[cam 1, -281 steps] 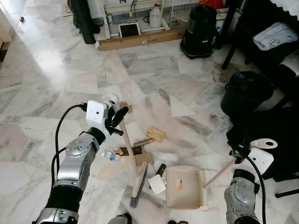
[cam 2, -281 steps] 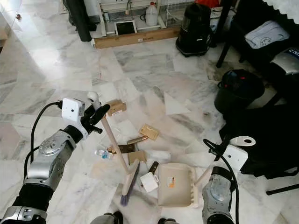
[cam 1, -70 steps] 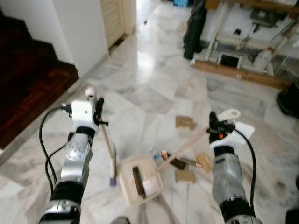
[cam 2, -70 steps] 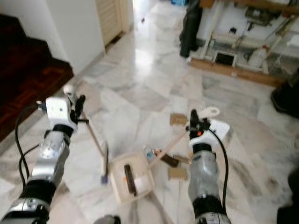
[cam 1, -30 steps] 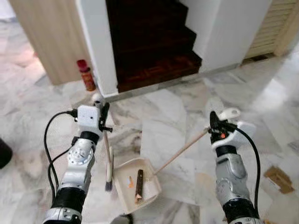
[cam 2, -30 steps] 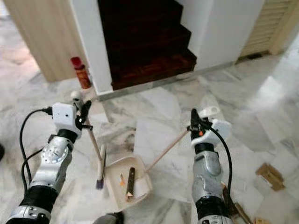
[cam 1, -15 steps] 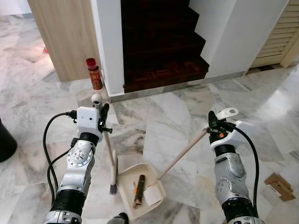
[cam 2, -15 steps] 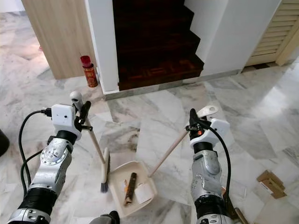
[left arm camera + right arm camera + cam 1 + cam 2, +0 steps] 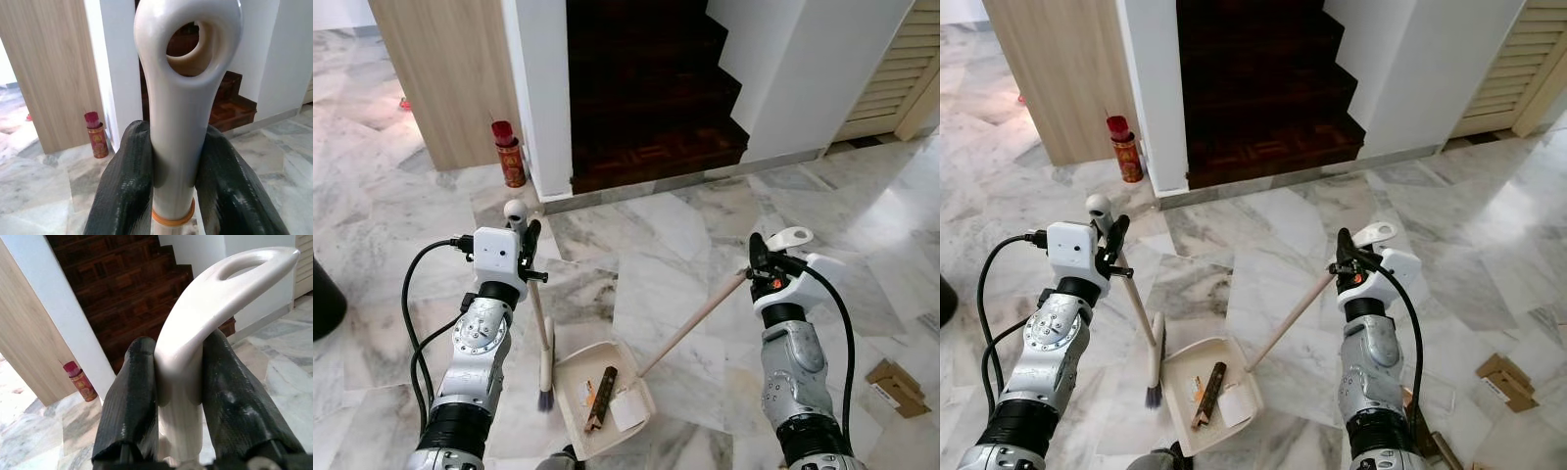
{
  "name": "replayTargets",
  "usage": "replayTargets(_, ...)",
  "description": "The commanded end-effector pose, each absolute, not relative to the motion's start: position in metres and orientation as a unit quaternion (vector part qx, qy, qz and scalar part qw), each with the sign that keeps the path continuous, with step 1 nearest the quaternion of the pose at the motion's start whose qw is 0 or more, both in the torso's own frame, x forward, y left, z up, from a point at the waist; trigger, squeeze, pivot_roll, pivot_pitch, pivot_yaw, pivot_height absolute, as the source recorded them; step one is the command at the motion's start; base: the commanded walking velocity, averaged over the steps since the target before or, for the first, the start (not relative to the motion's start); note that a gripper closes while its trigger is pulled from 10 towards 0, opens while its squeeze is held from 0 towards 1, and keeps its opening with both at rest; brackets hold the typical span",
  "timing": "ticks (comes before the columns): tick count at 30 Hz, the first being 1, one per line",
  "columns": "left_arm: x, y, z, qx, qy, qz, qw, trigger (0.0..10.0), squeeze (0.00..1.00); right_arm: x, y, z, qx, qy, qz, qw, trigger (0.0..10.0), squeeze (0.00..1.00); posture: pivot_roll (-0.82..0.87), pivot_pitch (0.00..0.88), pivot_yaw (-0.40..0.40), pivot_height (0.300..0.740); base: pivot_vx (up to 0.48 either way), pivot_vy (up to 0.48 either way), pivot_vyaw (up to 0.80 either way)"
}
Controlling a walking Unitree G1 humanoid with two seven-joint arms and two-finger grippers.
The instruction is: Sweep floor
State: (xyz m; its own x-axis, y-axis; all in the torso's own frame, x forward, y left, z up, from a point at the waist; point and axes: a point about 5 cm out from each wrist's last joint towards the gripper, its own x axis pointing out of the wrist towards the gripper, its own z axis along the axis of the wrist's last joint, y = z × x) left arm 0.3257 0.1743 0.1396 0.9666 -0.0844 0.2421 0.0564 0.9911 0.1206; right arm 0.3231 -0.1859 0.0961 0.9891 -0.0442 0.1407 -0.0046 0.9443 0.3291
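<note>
**Robot holds a broom and a loaded dustpan on a marble floor before a staircase**

The left gripper [image 9: 173, 196] is clamped on the pale plastic top of a broom [image 9: 540, 328], one black finger pressed to each side just below the hanging hole in the handle's end. From there the wooden shaft runs down to the bristles [image 9: 545, 397], which sit at the marble floor [image 9: 675, 235] just beside the left edge of the dustpan.

The right gripper [image 9: 178, 396] is closed around the white looped grip of the dustpan handle [image 9: 1288, 318], its two fingers squeezing the plastic from both sides. The long wooden handle slants down and to the robot's left to the cream dustpan [image 9: 570, 367], which lies between the two arms, near the robot's feet. Inside the pan lie a dark stick-like piece [image 9: 601, 399], a white scrap of paper [image 9: 628, 411] and a small orange bit.

Beyond the arms, dark wooden stairs [image 9: 646, 88] rise between white walls. A red can [image 9: 511, 157] stands at the foot of a wooden panel [image 9: 450, 69]. Flattened cardboard [image 9: 893, 385] lies on the floor far to the right.
</note>
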Motion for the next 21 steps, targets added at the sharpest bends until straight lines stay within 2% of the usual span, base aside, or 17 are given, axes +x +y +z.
replayTargets(1, 0.3252, 0.1714, 0.1489, 0.055, -0.144, -0.037, 0.987, 10.0, 0.00, 0.3253, -0.1891, 0.1082, 0.168, -0.100, -0.012, 0.981, 10.0, 0.00, 0.17, 0.106, -0.078, 0.740, 0.000, 0.000, 0.00)
replayTargets(18, 0.3256, 0.1730, 0.1503, 0.054, -0.139, -0.037, 0.988, 10.0, 0.00, 0.3258, -0.1850, 0.1107, 0.164, -0.106, -0.007, 0.981, 10.0, 0.00, 0.18, 0.122, -0.070, 0.740, 0.000, 0.423, 0.00)
replayTargets(21, 0.3256, 0.1730, 0.1506, 0.054, -0.139, -0.037, 0.988, 10.0, 0.00, 0.3258, -0.1849, 0.1107, 0.163, -0.106, -0.008, 0.981, 10.0, 0.00, 0.18, 0.123, -0.070, 0.740, 0.000, 0.380, 0.64)
